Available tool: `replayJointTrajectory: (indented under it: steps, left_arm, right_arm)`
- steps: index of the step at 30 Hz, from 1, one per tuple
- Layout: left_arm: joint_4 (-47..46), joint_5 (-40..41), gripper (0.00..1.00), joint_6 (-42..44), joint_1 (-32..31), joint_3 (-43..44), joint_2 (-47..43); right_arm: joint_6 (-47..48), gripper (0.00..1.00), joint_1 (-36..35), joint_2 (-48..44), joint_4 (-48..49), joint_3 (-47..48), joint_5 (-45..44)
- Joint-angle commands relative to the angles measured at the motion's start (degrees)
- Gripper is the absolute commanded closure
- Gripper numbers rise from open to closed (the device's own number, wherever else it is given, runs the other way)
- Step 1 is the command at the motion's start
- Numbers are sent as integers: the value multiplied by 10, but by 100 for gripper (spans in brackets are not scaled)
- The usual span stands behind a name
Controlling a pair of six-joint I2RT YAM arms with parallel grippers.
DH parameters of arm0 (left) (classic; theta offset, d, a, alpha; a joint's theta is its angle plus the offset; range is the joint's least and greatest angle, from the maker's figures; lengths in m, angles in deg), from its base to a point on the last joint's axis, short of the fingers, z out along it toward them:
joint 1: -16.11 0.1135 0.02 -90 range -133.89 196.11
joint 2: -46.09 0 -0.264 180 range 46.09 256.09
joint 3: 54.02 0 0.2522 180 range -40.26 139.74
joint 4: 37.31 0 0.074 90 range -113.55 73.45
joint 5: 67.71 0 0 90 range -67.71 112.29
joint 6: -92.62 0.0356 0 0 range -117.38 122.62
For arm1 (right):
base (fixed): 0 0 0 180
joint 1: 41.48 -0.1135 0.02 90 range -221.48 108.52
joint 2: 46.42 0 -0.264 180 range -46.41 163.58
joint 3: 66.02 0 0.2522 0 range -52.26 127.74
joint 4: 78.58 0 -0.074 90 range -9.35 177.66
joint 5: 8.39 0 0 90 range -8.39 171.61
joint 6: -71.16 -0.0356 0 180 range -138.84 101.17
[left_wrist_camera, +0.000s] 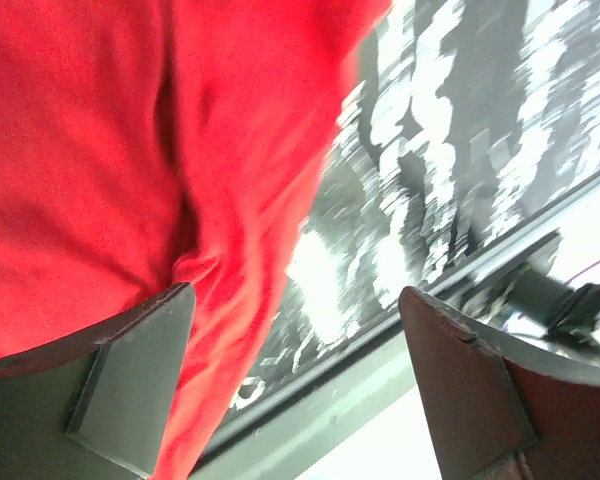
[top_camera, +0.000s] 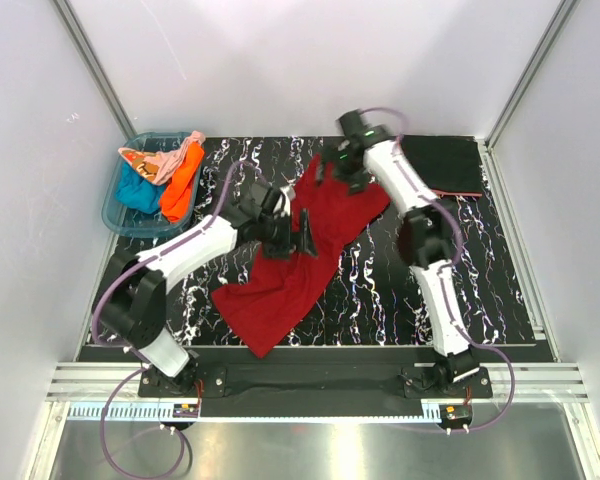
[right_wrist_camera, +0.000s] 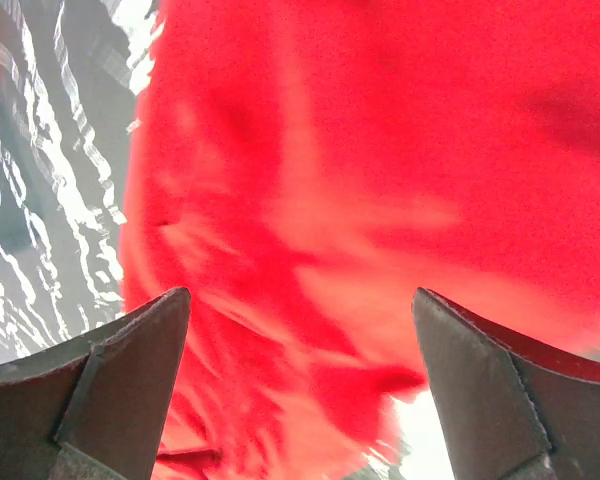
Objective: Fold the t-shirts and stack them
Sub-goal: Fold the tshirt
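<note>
- Hanging with jaws spread, left gripper [left_wrist_camera: 295, 292] and right gripper [right_wrist_camera: 300, 292] over the dark red t-shirt [top_camera: 285, 285]
- Probably best pinching opposite edges, pulling it flat before folding

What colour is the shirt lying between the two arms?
The shirt is dark red, clearest in the top external view.

The dark red cloth t-shirt [top_camera: 285, 285] sprawls diagonally across the middle of the top view. The left gripper [top_camera: 302, 232] and right gripper [top_camera: 332, 168] crowd its upper half, jaws apart. A blue translucent plastic tub [top_camera: 120, 222] blocks the upper left, and a flat black cloth t-shirt [top_camera: 445, 165] the upper right. Bare black marbled tabletop [top_camera: 375, 295] lies open at lower centre-right, between the red shirt and the right arm [top_camera: 430, 250], and again beyond that arm.
</note>
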Motion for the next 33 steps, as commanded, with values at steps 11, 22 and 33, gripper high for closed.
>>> replayJointTrajectory:
  steps: [11, 22, 33]
  left_arm:
    - [-71, 185, 23, 159, 0, 241, 134]
    - [34, 318, 41, 150, -16, 375, 317]
    - [87, 185, 34, 31, 53, 519, 466]
  right_arm:
    - [42, 0, 75, -425, -70, -337, -62]
    - [10, 0, 75, -604, -68, -530, -78]
    - [-31, 0, 75, -631, -19, -643, -46]
